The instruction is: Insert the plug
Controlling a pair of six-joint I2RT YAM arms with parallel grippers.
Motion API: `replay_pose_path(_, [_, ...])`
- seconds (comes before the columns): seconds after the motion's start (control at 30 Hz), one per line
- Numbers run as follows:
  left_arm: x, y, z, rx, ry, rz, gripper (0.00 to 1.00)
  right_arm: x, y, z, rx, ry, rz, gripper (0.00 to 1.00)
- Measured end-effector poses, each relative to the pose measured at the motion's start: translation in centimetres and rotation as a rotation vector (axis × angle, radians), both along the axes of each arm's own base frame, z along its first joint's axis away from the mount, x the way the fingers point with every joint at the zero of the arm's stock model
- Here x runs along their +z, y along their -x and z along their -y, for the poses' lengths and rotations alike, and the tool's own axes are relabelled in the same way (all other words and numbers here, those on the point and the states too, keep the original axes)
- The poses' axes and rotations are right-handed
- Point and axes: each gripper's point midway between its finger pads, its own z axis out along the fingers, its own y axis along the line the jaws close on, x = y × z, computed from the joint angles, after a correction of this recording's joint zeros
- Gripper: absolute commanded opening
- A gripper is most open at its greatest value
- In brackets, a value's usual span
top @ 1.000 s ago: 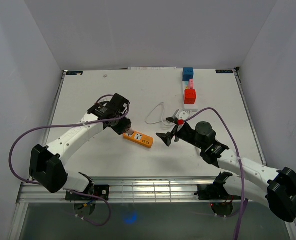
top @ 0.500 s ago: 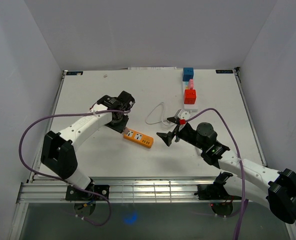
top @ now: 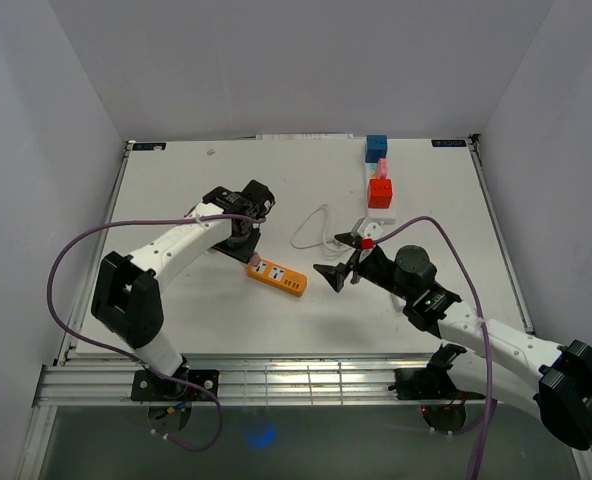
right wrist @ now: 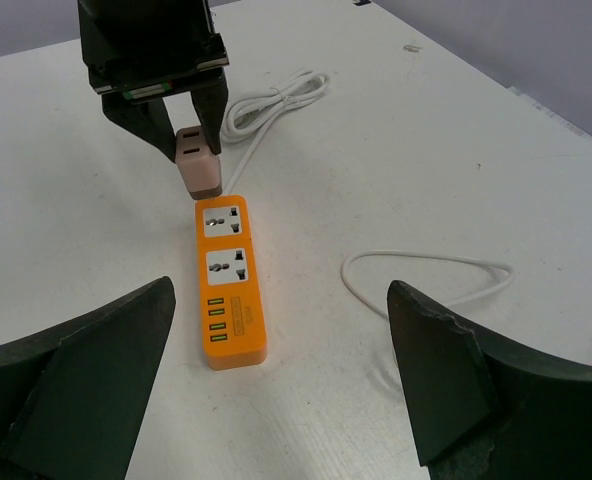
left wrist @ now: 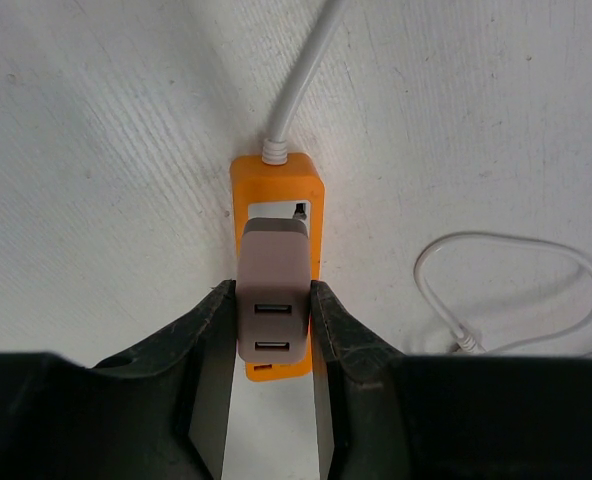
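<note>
The left gripper (left wrist: 273, 330) is clamped on the plug (left wrist: 272, 285), which hangs just above the cord end of the power strip (left wrist: 276, 185) beneath it. Both sockets look empty, so aligning and pushing in remain. The right gripper (right wrist: 276, 385) stands wide apart, holding nothing.

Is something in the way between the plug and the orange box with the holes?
Nothing visible is. The left claw holds the plug over one end of the orange power strip, whose sockets are bare. The thin white cable lies beside the strip, not across it.
</note>
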Motion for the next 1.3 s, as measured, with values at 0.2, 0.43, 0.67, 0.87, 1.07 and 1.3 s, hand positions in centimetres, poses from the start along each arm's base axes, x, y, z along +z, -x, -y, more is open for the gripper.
replay_pose_path(0.2, [-1.4, -0.2, 0.3, -0.010, -0.015, -0.034, 0.00, -0.2, 0.0, 0.0, 0.000, 0.002, -0.005, 0.92])
replay_pose_path(0.43, [-2.2, -0.8, 1.0, -0.038, -0.012, -0.044, 0.00, -0.6, 0.1, 0.1, 0.000, 0.006, -0.010, 0.92])
replay_pose_path(0.67, [-2.7, -1.5, 1.6, -0.055, -0.007, -0.043, 0.00, -0.6, 0.1, 0.1, 0.000, 0.006, -0.010, 0.91])
replay_pose_path(0.87, [-2.8, -1.7, 1.8, -0.060, -0.002, -0.037, 0.00, -0.6, 0.1, 0.1, 0.000, 0.006, -0.010, 0.91])
replay_pose_path(1.07, [-2.8, -1.7, 1.9, -0.060, 0.001, -0.039, 0.00, -0.6, 0.1, 0.1, -0.001, 0.006, -0.011, 0.91])
replay_pose_path(1.3, [-4.4, -1.5, 2.0, -0.058, -0.011, -0.087, 0.00, -0.9, 0.1, 0.0, 0.004, 0.008, -0.021, 0.85])
